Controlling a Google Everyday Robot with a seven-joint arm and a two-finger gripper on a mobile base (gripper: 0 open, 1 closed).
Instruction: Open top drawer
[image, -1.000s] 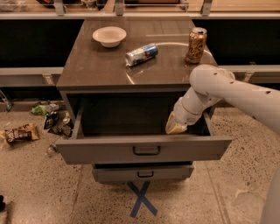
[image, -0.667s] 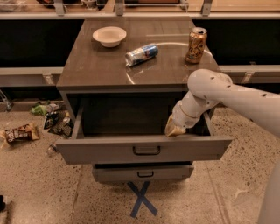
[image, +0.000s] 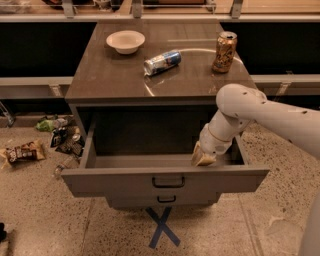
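The cabinet (image: 105, 82) stands with its top drawer (image: 115, 183) pulled well out toward me. My arm (image: 272, 114) reaches down into the drawer from the right. My gripper (image: 203, 157) sits inside, close behind the front panel, right of the black handle (image: 168, 182). How wide it stands I cannot tell. On the cabinet top are a bowl (image: 125, 41), a toppled can (image: 162, 62) and an upright can (image: 224, 45).

Brown tabletop (image: 110, 80) carries a white bowl (image: 125, 41) back left, a tipped can (image: 162, 62) lying mid-table and an upright can (image: 224, 52) back right. The gripper (image: 203, 159) hangs inside the open top drawer (image: 165, 181).
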